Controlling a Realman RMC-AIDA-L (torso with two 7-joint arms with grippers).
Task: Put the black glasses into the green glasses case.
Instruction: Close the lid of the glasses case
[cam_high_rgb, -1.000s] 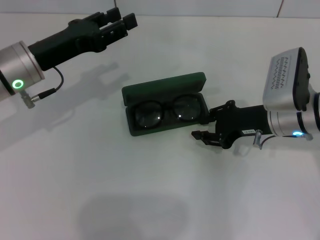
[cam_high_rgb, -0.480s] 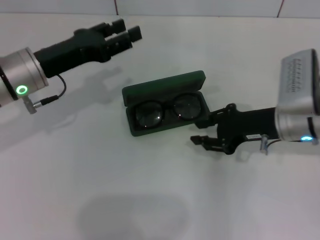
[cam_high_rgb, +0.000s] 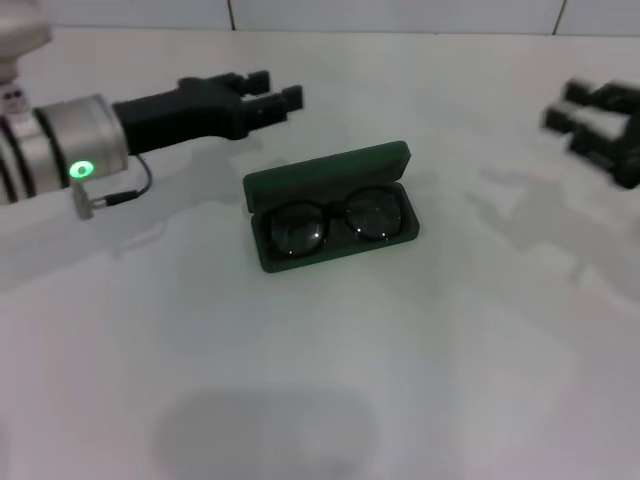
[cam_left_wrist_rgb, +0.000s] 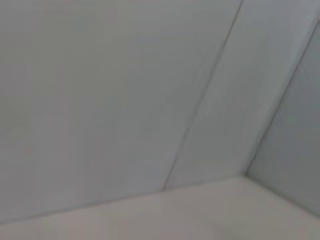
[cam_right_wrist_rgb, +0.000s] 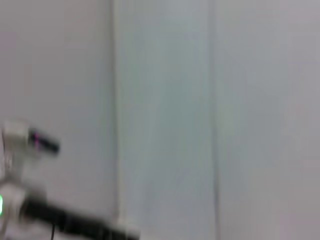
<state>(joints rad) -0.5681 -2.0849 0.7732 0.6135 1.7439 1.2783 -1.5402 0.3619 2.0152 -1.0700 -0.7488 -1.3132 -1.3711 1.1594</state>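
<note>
The green glasses case (cam_high_rgb: 322, 174) lies open in the middle of the white table, its lid tipped back. The black glasses (cam_high_rgb: 330, 226) rest inside its tray, lenses up. My left gripper (cam_high_rgb: 274, 90) hovers behind and to the left of the case, open, with nothing between its fingers. My right gripper (cam_high_rgb: 566, 108) is blurred at the far right edge, well away from the case; its fingers look spread and empty. Both wrist views show pale wall panels. The left arm (cam_right_wrist_rgb: 75, 226) also crosses a corner of the right wrist view.
The white table (cam_high_rgb: 320, 380) spreads around the case. A tiled wall (cam_high_rgb: 400, 15) runs along its back edge. A thin cable (cam_high_rgb: 125, 190) loops under the left arm's wrist.
My right gripper has left the case's right end and swung up to the far right. My left gripper has moved right, nearer the back of the case. Glasses and case have not moved.
</note>
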